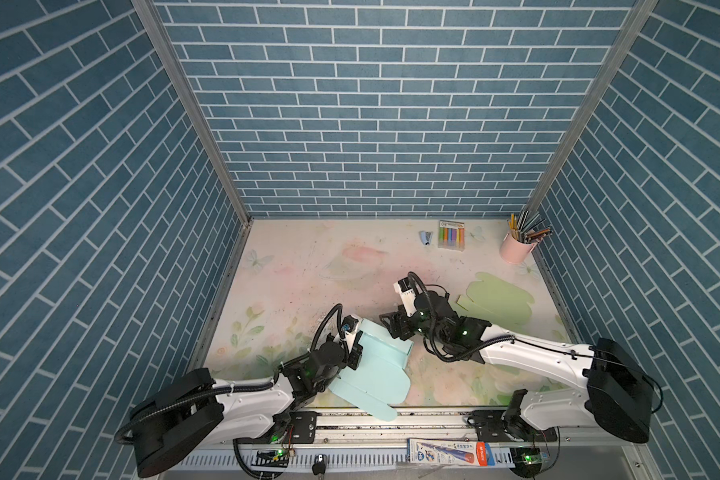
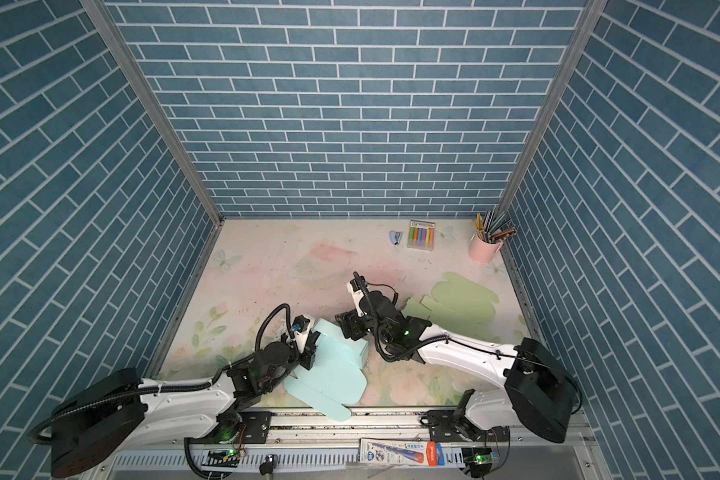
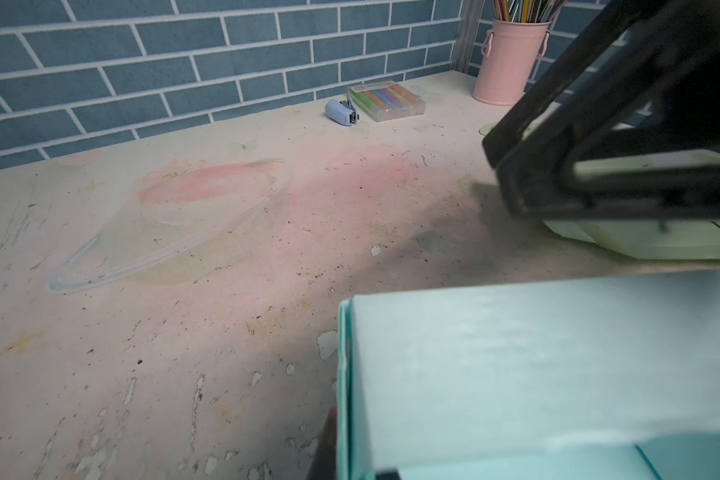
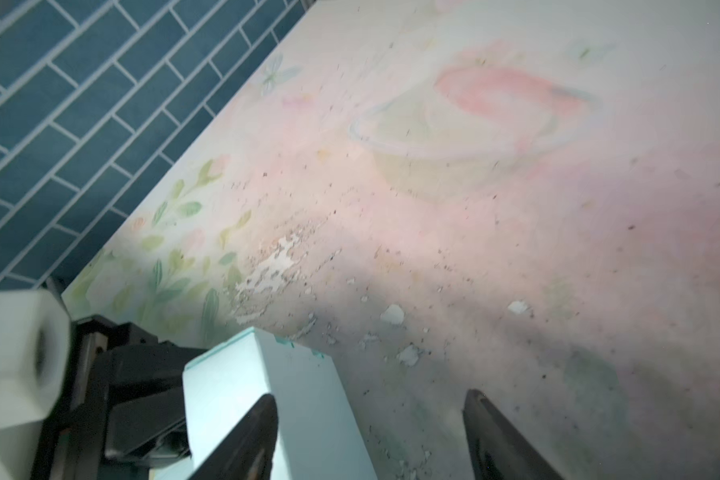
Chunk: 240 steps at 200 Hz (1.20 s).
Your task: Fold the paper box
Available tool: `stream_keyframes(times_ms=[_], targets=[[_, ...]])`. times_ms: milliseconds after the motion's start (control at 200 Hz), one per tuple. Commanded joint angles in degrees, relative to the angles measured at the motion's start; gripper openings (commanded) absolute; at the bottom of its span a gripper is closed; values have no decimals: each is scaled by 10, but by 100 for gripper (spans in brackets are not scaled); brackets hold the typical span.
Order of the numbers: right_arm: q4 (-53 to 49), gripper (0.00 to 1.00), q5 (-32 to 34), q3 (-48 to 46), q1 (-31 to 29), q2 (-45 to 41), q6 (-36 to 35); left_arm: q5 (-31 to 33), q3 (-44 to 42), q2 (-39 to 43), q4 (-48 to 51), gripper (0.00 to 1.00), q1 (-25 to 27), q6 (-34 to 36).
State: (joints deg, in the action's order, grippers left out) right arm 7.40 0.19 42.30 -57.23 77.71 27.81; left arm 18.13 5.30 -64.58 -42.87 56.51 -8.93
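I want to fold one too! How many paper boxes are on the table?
2. The light blue paper box lies near the front edge, partly folded up. The green paper box lies spread out farther back on the right. The left arm and right arm may hide more.

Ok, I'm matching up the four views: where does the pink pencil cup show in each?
Top view: cup in the far right corner.
Top view: same far right corner.
Left wrist: cup against the back wall, beyond the marker pack.
Right wrist: not in it.
Shared landmark: the blue box, seen in all four views.
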Motion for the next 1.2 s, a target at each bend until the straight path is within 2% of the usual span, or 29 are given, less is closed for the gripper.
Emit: stream_keyframes(times_ms=[0,140,345,640,745,1000,1195], targets=[[89,70,-95,-11,4,26,36,-11,-9,-28,-83,0,-2,21],[142,69,-159,-26,6,59,62,-1,-7,-72,-112,0,-2,28],[212,66,-214,-59,7,78,103,27,-6,-113,-143,0,-3,23],[301,61,-264,-106,7,89,154,26,-13,-154,-195,0,-15,7],[281,59,-242,-113,6,82,149,22,-16,-158,-205,0,-18,3],[120,61,-117,-79,3,30,80,16,-35,-136,-199,0,-18,-2],[86,64,-95,-61,4,19,62,20,-39,-129,-189,6,-18,-1]])
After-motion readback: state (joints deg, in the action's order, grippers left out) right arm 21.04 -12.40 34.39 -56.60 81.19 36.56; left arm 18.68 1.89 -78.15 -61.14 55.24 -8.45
